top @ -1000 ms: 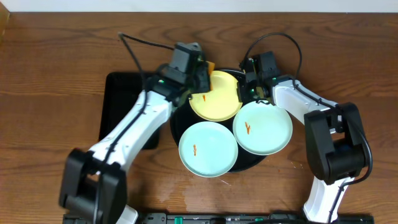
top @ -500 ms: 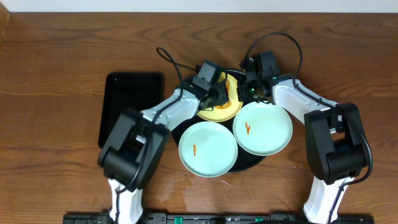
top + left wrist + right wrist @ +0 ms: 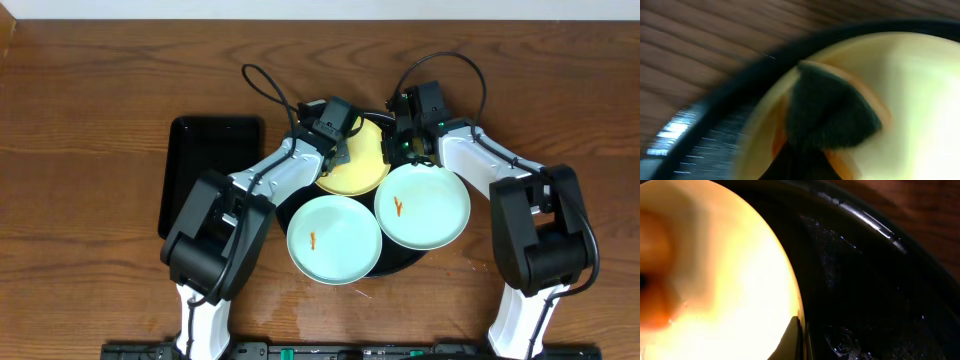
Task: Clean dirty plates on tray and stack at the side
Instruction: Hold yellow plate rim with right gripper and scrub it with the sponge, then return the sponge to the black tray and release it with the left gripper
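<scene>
The pale yellow plate [image 3: 362,165] lies at the back of the round black tray [image 3: 405,260]. My left gripper [image 3: 337,138] is over the plate's left part, shut on an orange sponge with a dark pad [image 3: 830,110] that presses on the plate [image 3: 920,100]. The left wrist view is blurred. My right gripper [image 3: 405,150] is shut on the yellow plate's right rim [image 3: 730,280], one finger [image 3: 800,335] on top of the rim. Two mint-blue plates [image 3: 335,240] [image 3: 422,205] lie at the tray's front, each with an orange smear at centre.
A smaller rectangular black tray [image 3: 210,175] lies on the wooden table left of the round tray. The left arm's cable loops behind it. The round tray's glossy floor [image 3: 865,280] shows beside the yellow plate.
My left gripper has swung with the sponge from the plate's back left edge onto the plate, and its arm has folded inward. The right arm and the three plates have stayed put.
</scene>
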Controlling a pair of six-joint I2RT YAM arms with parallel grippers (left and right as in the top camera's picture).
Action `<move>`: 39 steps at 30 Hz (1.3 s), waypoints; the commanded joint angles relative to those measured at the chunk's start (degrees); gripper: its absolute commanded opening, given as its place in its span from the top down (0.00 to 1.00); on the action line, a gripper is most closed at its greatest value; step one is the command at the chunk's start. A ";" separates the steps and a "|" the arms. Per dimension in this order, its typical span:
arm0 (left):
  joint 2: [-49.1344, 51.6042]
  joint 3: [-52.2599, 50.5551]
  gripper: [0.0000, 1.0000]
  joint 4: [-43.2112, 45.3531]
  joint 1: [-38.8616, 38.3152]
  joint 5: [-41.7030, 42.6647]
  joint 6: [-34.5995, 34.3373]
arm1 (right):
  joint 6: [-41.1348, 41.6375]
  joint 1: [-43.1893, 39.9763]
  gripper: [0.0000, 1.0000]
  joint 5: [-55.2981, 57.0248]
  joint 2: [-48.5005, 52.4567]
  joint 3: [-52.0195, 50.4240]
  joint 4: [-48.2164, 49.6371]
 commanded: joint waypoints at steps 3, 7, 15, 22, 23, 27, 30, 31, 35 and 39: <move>2.32 -1.14 0.92 -2.16 1.46 -21.24 10.69 | 0.61 0.15 0.99 1.38 1.57 -0.39 -2.03; 2.05 2.23 0.93 -6.27 1.14 -26.56 11.54 | 0.61 0.13 0.99 1.38 1.57 -0.39 -2.19; -0.98 10.14 0.92 -14.93 0.79 -28.98 11.82 | 1.46 0.13 0.99 1.36 1.57 -0.39 -2.19; -9.92 10.49 0.92 -23.74 4.09 -24.04 7.74 | 1.44 0.13 0.99 1.38 1.57 -0.39 -2.08; -11.04 10.49 0.92 -25.20 5.01 -21.77 7.74 | 1.44 0.13 0.99 1.38 1.57 -0.39 -2.05; -13.44 10.47 0.92 -31.58 10.67 -10.91 7.74 | 1.40 0.13 0.99 1.38 1.57 -0.39 -1.31; -13.29 9.29 0.93 -33.73 15.78 -3.10 9.40 | 0.52 0.13 0.99 1.38 1.57 -0.39 -0.22; -13.27 8.26 0.93 -33.44 17.44 -0.68 10.97 | 0.07 0.13 0.99 1.38 1.57 -0.39 -0.02; -13.07 2.23 0.93 -30.62 24.24 5.31 12.35 | -0.70 0.13 0.99 1.38 1.57 -0.39 0.09; -13.07 -3.48 0.93 -25.44 28.59 13.11 18.18 | -1.22 0.15 0.99 1.36 1.57 -0.39 0.09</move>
